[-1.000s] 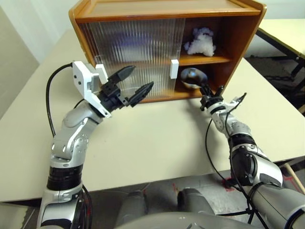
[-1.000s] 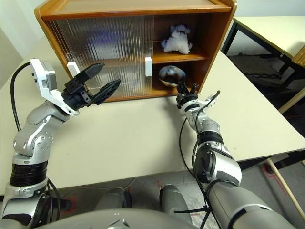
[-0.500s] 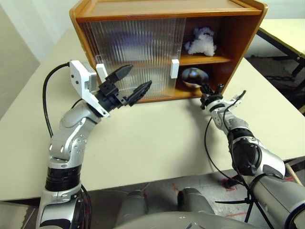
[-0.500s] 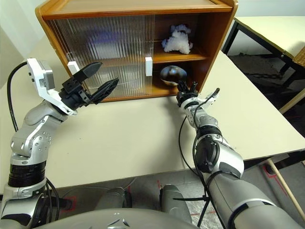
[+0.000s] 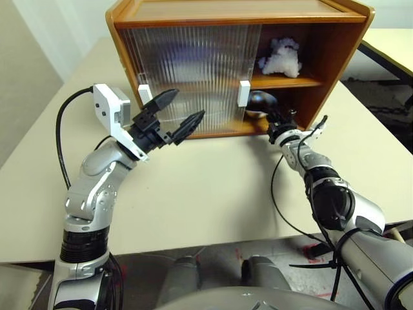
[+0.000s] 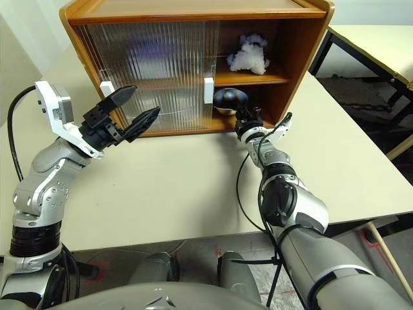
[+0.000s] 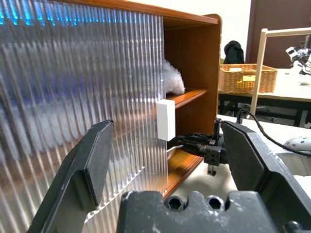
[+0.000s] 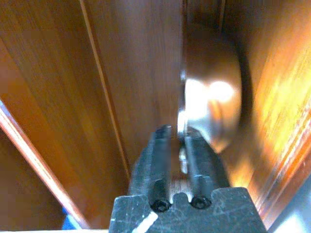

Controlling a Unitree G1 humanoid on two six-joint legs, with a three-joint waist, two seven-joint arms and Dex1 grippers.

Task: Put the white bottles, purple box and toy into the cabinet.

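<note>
The table point(image 5: 213, 194) was the widest surface, pale and bare across its front half. The cabinet point(image 5: 239, 13) stood toward its far edge, its ribbed sliding doors point(image 5: 193, 77) covering the left part and leaving the right end open. On the inner shelf in that open end sat the toy point(image 5: 281, 57), a white fluffy shape close to the shelf's front edge. Below it, on the cabinet floor, lay a shiny metal bowl point(image 6: 230, 98), just behind the white handle point(image 5: 244, 93) of the nearer door. The left gripper point(image 5: 174, 116) hovered in front of the closed doors, its two black fingers spread wide with nothing between them. The right gripper point(image 6: 247, 120) reached into the lower opening; in the right wrist view its fingers point(image 8: 158, 150) stood a narrow gap apart with the bowl's rim between their tips, and whether they were pinching it could not be told.
</note>
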